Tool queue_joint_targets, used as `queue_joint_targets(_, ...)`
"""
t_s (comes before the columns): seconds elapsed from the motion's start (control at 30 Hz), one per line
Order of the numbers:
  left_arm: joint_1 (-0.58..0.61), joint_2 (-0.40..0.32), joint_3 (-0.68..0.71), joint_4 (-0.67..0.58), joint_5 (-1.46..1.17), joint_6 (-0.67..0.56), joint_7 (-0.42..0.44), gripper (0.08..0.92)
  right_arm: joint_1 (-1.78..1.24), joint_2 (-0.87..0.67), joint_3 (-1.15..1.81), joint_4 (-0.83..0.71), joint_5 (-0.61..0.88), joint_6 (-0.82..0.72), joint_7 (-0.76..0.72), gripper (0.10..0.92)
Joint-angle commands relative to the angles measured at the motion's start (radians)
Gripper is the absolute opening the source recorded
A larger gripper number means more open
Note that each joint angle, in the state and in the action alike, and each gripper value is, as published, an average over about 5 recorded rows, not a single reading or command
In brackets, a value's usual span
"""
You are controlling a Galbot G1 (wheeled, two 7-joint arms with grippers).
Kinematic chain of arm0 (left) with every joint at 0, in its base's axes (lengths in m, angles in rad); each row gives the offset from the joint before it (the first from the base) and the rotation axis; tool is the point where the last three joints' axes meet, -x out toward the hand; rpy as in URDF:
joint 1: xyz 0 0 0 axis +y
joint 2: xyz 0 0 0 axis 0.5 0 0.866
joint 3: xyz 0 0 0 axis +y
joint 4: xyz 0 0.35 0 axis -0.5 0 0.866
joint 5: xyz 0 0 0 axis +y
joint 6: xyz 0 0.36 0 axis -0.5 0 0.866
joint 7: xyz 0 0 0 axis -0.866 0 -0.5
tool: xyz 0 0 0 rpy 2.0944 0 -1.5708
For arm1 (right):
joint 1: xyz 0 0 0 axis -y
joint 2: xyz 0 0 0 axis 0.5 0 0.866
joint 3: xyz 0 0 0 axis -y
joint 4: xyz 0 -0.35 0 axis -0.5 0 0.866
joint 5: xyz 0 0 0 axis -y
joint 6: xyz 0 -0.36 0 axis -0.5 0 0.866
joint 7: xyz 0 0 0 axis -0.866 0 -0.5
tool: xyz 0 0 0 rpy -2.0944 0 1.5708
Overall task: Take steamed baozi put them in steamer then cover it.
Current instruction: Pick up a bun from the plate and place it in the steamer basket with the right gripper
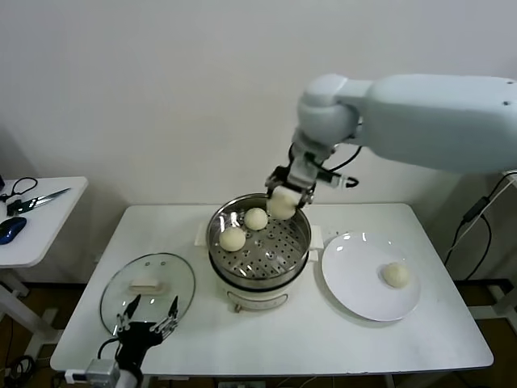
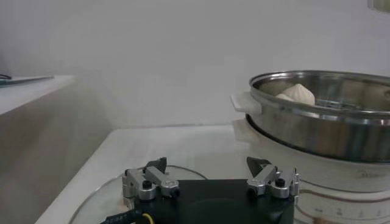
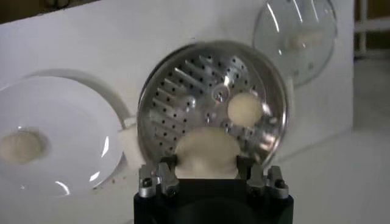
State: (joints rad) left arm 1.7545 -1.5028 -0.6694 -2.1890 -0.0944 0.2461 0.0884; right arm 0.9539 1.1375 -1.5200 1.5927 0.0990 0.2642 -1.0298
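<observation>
The steamer (image 1: 260, 275), a shiny steel pot on a white base, stands mid-table with two steamed baozi (image 1: 233, 238) (image 1: 256, 218) on its perforated tray (image 3: 183, 97). My right gripper (image 1: 284, 198) hovers over the pot's back rim, shut on a third baozi (image 3: 206, 149) that fills the gap between its fingers. One more baozi (image 1: 396, 275) lies on the white plate (image 1: 355, 283) to the right. My left gripper (image 1: 148, 314) is parked open at the front left, well above the near edge of the glass lid (image 1: 153, 271), holding nothing.
A small white side table (image 1: 40, 226) to the left carries scissors (image 1: 36, 200) and a blue object (image 1: 10, 229). The wall stands close behind the table. The right arm (image 1: 428, 121) reaches in from the upper right, above the plate.
</observation>
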Motion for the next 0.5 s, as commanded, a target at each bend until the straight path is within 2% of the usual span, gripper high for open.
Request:
queue_joint_targets(0.03, 0.003, -0.001, -0.001, -0.002, 0.002, -0.001, 0.0, 0.823, -0.17, 0.111, 0.014, 0.042, -0.156, 0.031, 0.029, 0.653)
queue_joint_targets(0.5, 0.015, -0.002, -0.007, -0.013, -0.002, -0.005, -0.002, 0.823, -0.341, 0.11, 0.014, -0.075, -0.23, -0.005, 0.057, 0.653)
